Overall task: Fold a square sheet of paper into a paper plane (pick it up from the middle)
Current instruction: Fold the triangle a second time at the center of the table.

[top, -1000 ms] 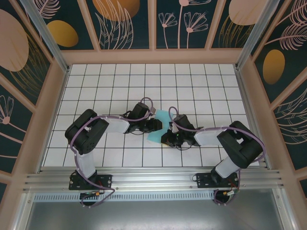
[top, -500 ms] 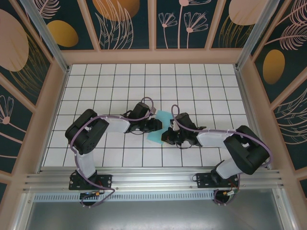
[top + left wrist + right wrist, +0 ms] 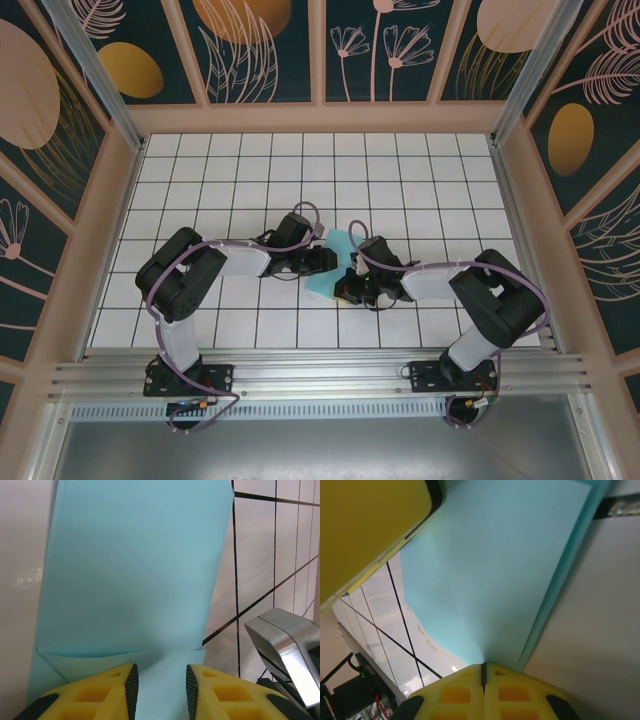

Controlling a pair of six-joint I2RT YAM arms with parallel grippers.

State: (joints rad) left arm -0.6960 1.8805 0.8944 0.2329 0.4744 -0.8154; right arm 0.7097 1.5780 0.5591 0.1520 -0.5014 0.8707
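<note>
The right pincer [image 3: 483,669] is pressed together, pinching an edge of the square sheet of paper [image 3: 505,565], which fans out in folded layers ahead of its tips. The left pincer [image 3: 161,682] stands partly spread, with the turquoise sheet showing in the gap between its yellow fingers [image 3: 112,685] and stretching ahead of them over the tiled table [image 3: 260,555].
</note>
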